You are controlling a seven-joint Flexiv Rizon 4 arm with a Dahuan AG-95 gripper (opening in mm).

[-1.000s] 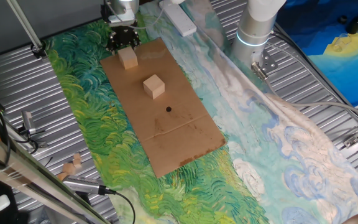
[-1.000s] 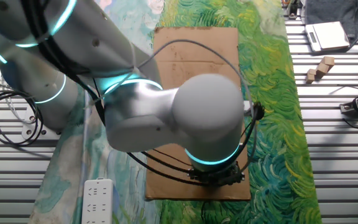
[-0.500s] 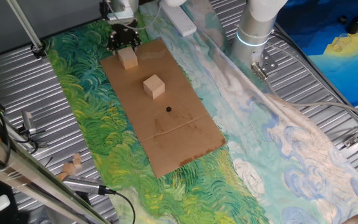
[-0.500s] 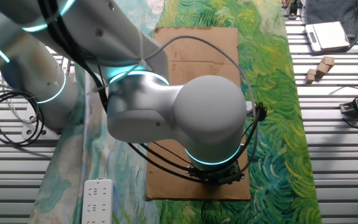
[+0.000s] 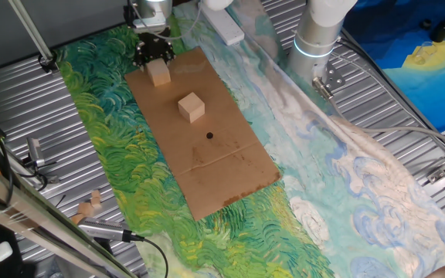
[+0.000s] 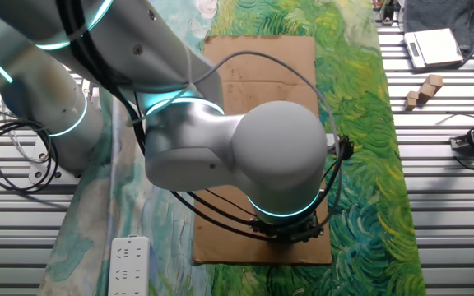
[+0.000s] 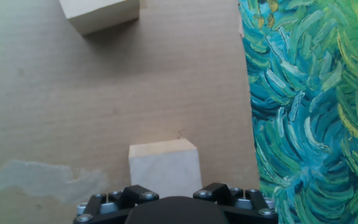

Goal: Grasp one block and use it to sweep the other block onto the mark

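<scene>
Hovering at the far end of the cardboard sheet [image 5: 199,131], the gripper [image 5: 153,52] sits right over the first wooden block [image 5: 159,72]. From the hand view that block [image 7: 165,169] is right under the hand, but the fingertips are out of shot, so I honestly can't tell whether it's grabbed, though the jaws are well open. The other block [image 5: 191,106] sits mid-sheet, with the mark [image 5: 209,136], a tiny black dot, near it toward the front edge.
</scene>
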